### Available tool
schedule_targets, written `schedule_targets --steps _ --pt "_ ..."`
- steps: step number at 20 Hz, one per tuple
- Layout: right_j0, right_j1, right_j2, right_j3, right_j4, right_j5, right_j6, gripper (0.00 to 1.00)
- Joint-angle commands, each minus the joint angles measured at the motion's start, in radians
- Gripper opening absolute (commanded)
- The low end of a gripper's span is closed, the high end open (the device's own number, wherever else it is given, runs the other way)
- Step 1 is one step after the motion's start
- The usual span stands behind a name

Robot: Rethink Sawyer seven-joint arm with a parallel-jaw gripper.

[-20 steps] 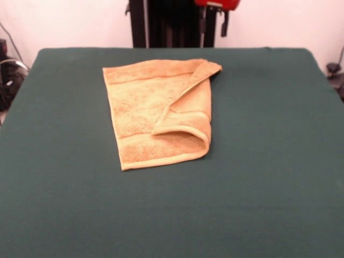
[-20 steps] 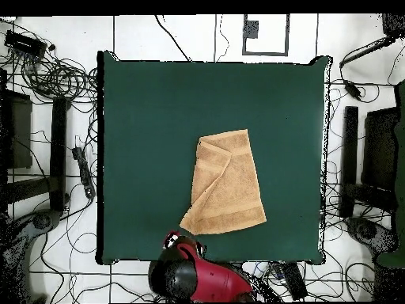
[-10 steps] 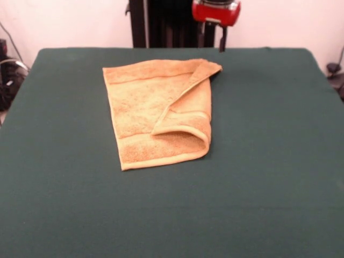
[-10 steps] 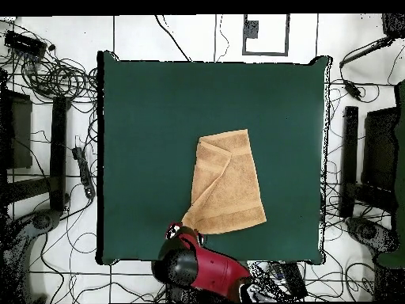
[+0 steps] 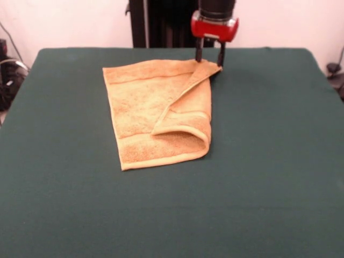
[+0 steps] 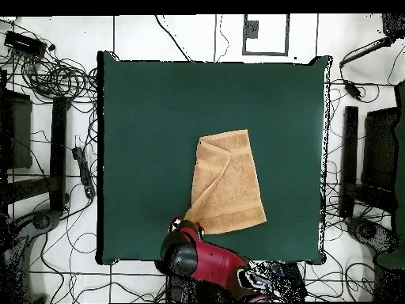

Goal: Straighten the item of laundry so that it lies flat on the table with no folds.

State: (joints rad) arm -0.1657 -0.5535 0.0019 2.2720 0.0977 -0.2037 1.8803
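- The surface (image 5: pixel 64 215), covered in plain dark green cloth, is filling most of the front view; its left half is carrying nothing but the left part of the towel.
- The towel (image 5: pixel 145 107), golden-orange terry, is lying on the surface left of centre and toward the far side in the front view, well clear of every edge.
- The towel's left portion is lying flat in a single layer, with a hemmed edge running down its left side and a woven band crossing near the front end.
- The towel's right side is folded over onto itself: a flap is running diagonally from the far right corner down toward the middle, and its front end is curling up into a rounded, open loop.
- In the overhead view the towel (image 6: pixel 227 184) is sitting in the lower middle of the surface (image 6: pixel 142 119), with the folded side on the picture's left and a pointed corner reaching toward the arm.
- The hand (image 5: pixel 209 56), below a red collar and a black wrist, is standing upright at the towel's far right corner.
- Its two dark fingers (image 5: pixel 198 55) are spread moderately apart, one just at the corner's top edge and the other just off its right side; whether either is touching the cloth cannot be told.
- In the overhead view the hand is hidden beneath the red arm (image 6: pixel 207 263).
- The right half of the surface is carrying nothing but the right part of the towel.
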Motion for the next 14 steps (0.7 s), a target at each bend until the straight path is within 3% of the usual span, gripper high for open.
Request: schedule_targets --steps 1,7,14 --pt "0.025 0.077 0.129 -0.116 0.058 -0.092 0.264 1.00" --pt "-0.010 0.172 0.185 -0.108 0.042 -0.258 0.361 1.00" --pt "0.034 0.220 0.228 -0.074 0.129 -0.361 0.499 1.00"
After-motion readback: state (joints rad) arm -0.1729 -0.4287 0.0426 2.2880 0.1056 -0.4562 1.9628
